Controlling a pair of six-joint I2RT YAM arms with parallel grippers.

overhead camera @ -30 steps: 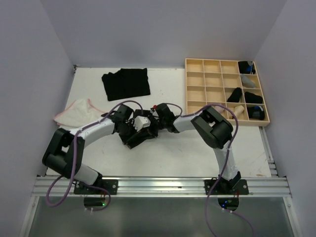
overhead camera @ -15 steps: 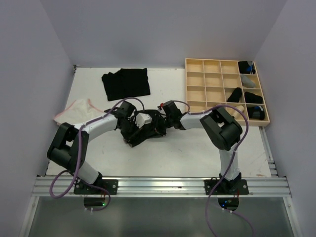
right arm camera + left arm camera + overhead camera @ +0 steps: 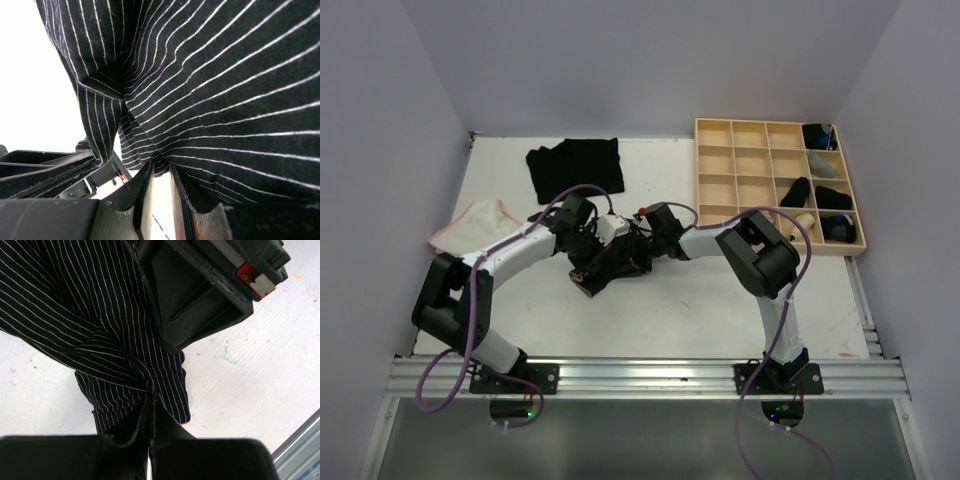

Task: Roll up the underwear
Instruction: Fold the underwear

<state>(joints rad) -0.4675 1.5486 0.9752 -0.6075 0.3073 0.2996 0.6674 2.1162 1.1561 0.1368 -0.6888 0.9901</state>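
Observation:
A black pinstriped underwear [image 3: 617, 258] hangs bunched between both grippers at the table's middle. My left gripper [image 3: 151, 402] is shut on a fold of the underwear [image 3: 100, 315], and the cloth spreads away from its tips. My right gripper [image 3: 161, 167] pinches another fold of the underwear [image 3: 225, 90] at its fingertips, with a narrow slit of table showing between the fingers lower down. The right gripper's black body [image 3: 200, 285] sits close above the cloth in the left wrist view. The two grippers nearly touch in the top view.
A flat stack of black underwear [image 3: 575, 168] lies at the back left. A whitish one with pink edging [image 3: 475, 225] lies at the left edge. The pale wooden grid tray [image 3: 750, 160] at the back right holds several dark rolls [image 3: 798, 190] in its right-hand cells.
Both grippers and the striped bundle have shifted a little away from the arms' bases and slightly right. The right elbow swung out and back. Both grips stay closed on the cloth.

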